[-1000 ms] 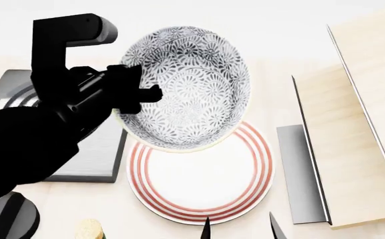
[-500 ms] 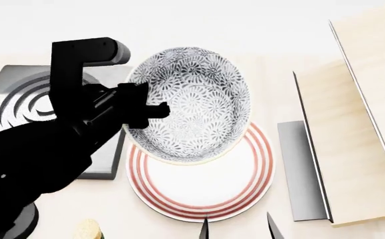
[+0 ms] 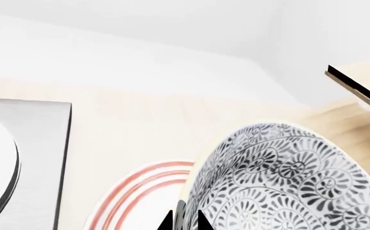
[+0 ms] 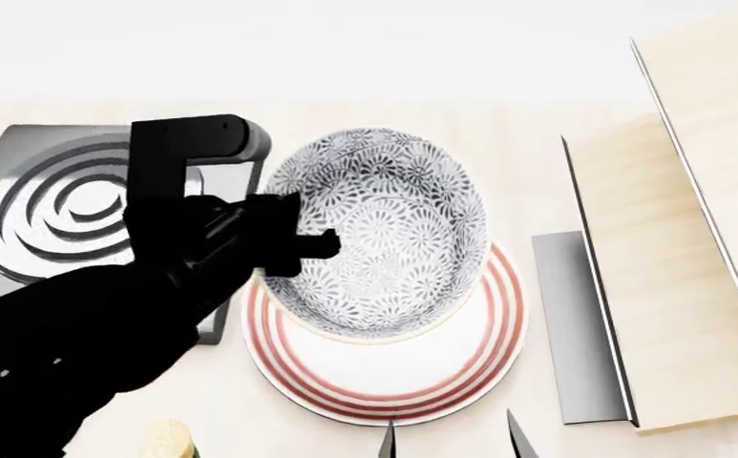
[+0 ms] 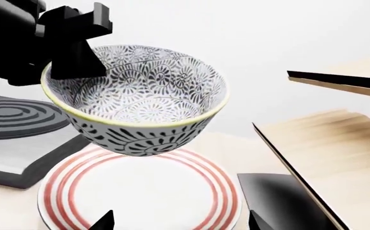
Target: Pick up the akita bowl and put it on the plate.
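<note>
Clamped on the left rim of the akita bowl, the left gripper is holding it in the air, one finger inside the wall and one outside. The bowl is being carried above the far part of the plate, clear of its surface as the right wrist view shows. The placing step is judged to be in hand; next, the bowl is to be centred, lowered flat and released. Glossy ceramic is being handled: a deep round bowl densely flower-patterned, over a flat white plate ringed in red. Only the tips of the right gripper are being shown, apparently spread apart and empty.
</note>
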